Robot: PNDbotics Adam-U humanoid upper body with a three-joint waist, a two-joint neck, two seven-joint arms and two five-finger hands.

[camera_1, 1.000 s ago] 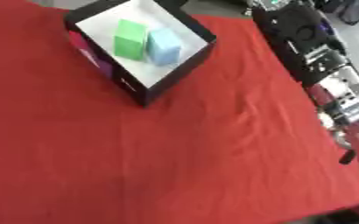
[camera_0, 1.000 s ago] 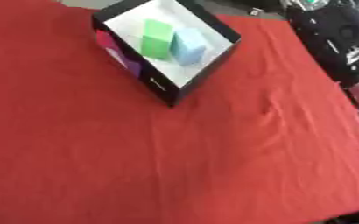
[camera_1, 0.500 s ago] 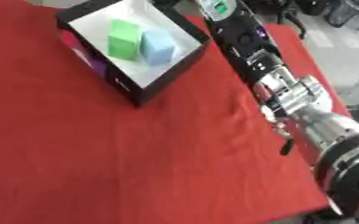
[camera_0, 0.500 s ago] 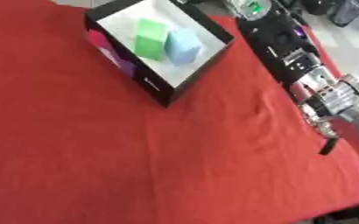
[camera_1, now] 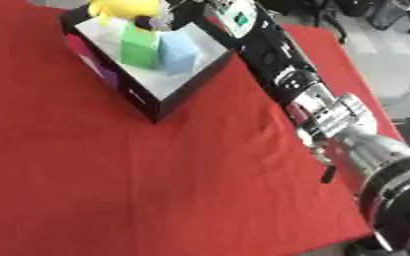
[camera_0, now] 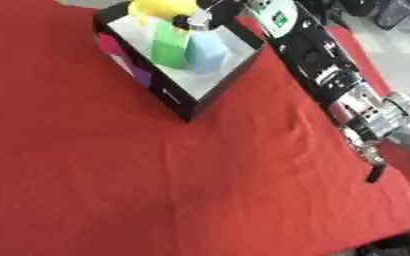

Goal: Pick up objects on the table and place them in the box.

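Right hand [camera_0: 201, 19] curls around the round yellow object [camera_0: 160, 7], above the black box's [camera_0: 210, 93] far corner; I'd lower beside the green block [camera_0: 169, 45] before letting go.

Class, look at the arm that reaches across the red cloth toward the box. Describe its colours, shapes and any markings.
The right arm is made of black segments joined by rounded silver metal joints, widening into a large silver and black cylinder nearest the camera. A white plate with a small green marking sits near the wrist. The right hand is dark with a silvery part.
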